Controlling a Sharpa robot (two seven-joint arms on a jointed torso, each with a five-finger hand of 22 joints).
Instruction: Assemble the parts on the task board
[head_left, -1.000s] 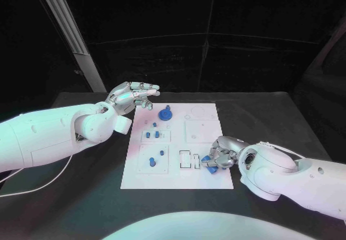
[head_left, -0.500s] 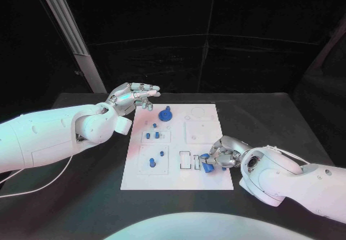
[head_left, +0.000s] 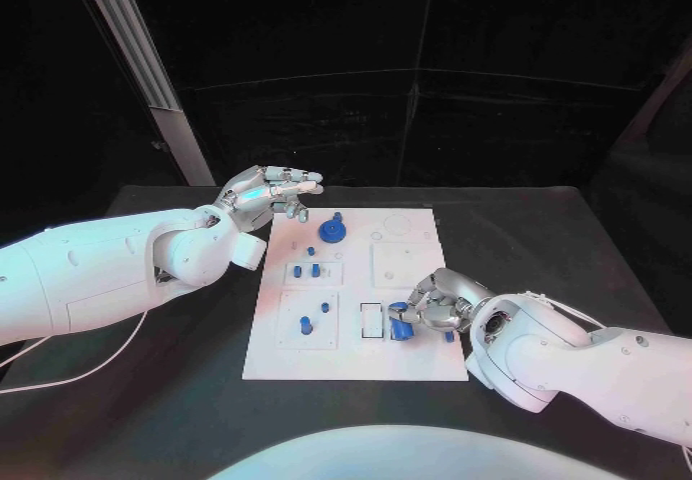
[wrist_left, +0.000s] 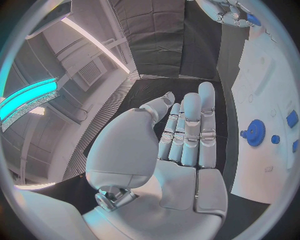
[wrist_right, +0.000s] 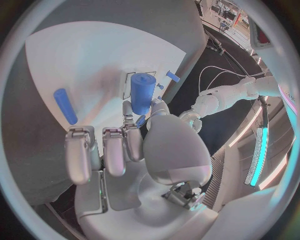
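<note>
1. Head view: no readable writing shows on the white task board (head_left: 411, 360), which lies in the middle of the black surface (head_left: 548, 230); the room behind is dark.
2. The right robot hand (head_left: 433, 312) pinches a blue cylinder part (wrist_right: 142, 93) over the board's near right area.
3. The left robot hand (head_left: 270, 193) hovers released beyond the board's far left corner, near the blue gear part (head_left: 333, 232).

Task board (head_left: 408, 355): white, set on a black table (head_left: 562, 230). Parts: blue throughout, including the gear (head_left: 333, 231) at the board's 12 o'clock end and the cylinder (wrist_right: 142, 93) held in the silver right hand (head_left: 437, 308). Left hand (head_left: 270, 192): silver.
</note>
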